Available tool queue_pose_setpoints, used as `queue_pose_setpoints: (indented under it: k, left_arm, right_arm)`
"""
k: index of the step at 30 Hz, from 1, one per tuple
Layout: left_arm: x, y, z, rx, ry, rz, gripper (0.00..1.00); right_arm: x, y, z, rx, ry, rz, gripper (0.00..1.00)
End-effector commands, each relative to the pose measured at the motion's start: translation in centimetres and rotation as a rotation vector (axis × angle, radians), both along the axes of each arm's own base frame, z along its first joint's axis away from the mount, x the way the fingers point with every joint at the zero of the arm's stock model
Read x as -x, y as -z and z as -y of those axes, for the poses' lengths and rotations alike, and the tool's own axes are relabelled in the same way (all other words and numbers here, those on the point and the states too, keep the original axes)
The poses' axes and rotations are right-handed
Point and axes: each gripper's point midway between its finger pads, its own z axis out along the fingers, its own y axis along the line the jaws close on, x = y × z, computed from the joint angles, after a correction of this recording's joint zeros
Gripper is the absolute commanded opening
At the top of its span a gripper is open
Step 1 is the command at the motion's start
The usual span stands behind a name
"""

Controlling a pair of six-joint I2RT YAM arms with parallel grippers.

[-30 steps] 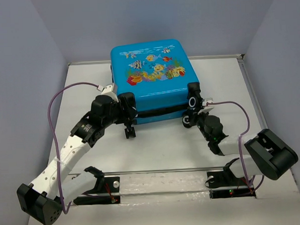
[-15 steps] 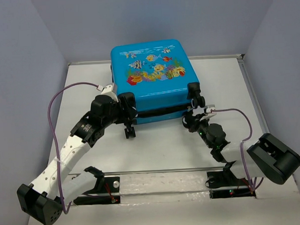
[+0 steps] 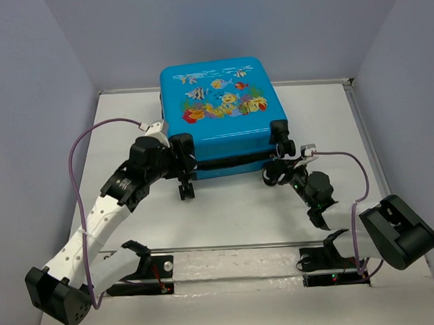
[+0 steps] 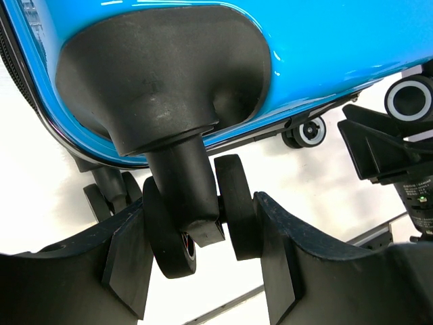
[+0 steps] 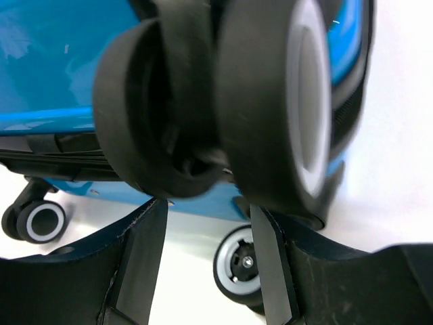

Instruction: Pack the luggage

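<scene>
The luggage (image 3: 218, 108) lies shut on the white table (image 3: 389, 140), fish print facing up, its wheeled end toward the arms. My left gripper (image 3: 182, 162) is at the near-left corner. In the left wrist view it (image 4: 203, 237) is shut on a black twin wheel (image 4: 233, 203), one disc against each finger. My right gripper (image 3: 277, 171) sits at the near-right corner among the wheels. In the right wrist view it (image 5: 208, 210) is open, and a large blurred twin wheel (image 5: 270, 101) hangs just past its fingertips, untouched. A smaller grey-rimmed wheel (image 5: 238, 265) shows behind.
Grey walls close the table in on the left, back and right. A metal rail (image 3: 235, 246) with both arm bases runs along the near edge. Purple cables (image 3: 79, 147) loop off each wrist. Another wheel (image 3: 187, 191) juts out below the left gripper.
My right gripper has opened from shut and moved slightly up and back to the right, its elbow swinging right. The left arm and the suitcase have not moved.
</scene>
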Motion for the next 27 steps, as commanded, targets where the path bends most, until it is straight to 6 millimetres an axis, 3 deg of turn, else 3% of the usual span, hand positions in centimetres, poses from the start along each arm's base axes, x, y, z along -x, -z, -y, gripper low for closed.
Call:
queue_pose_setpoints:
  k: [1,12,16,26,27]
  left_arm:
    - [1.2,-13.2,3.1,0.203,0.221,0.449,0.06]
    - [2.2,-11.3,2.5,0.184,0.233,0.436,0.06]
    - [2.5,-10.8,2.5,0.181,0.238,0.424,0.06]
    - [2.7,-9.1,2.6,0.191,0.238,0.387,0.06]
    - [2.7,-8.9,2.6,0.191,0.24,0.385,0.06]
  right_arm:
    - [-0.9,-2.1,-1.4,0.016,-0.065,0.084,0.58]
    - [-3.2,-4.0,-1.3,0.04,-0.02,0.158,0.54]
    - [-3.5,-4.9,-0.8,0.026,0.017,0.185,0.39]
    - [-3.1,-6.1,-0.4,-0.043,0.034,0.218,0.2]
    - [-3.1,-6.2,-0.6,-0.047,0.024,0.218,0.14]
